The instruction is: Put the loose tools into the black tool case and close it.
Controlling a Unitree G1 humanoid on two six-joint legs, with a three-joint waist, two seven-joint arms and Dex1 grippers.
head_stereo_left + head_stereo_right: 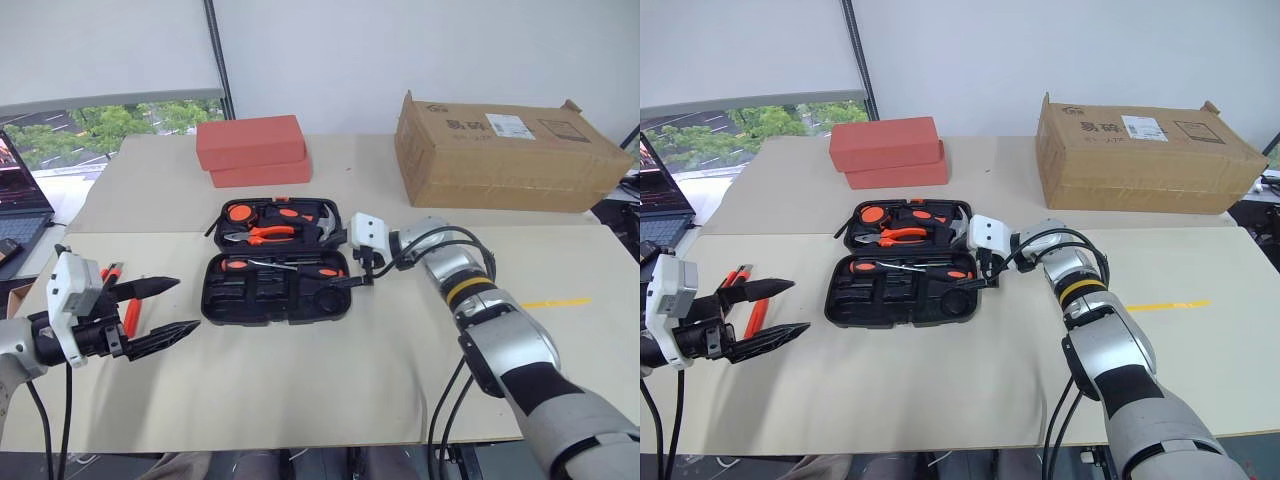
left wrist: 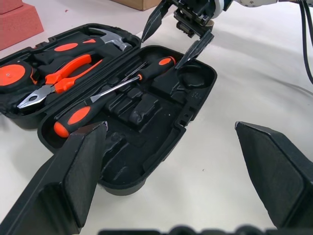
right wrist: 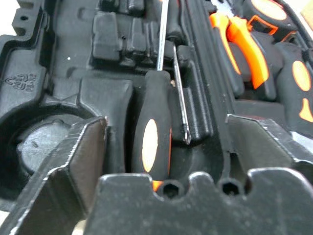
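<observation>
Nearest, at eight o'clock, left gripper hovers, fingers spread. Right gripper, fingers parted, hangs over the open black tool case, above two screwdrivers.

You are looking at a beige table bearing an open black moulded tool case, two stacked red boxes, a brown cardboard box and loose orange-handled tools.
</observation>
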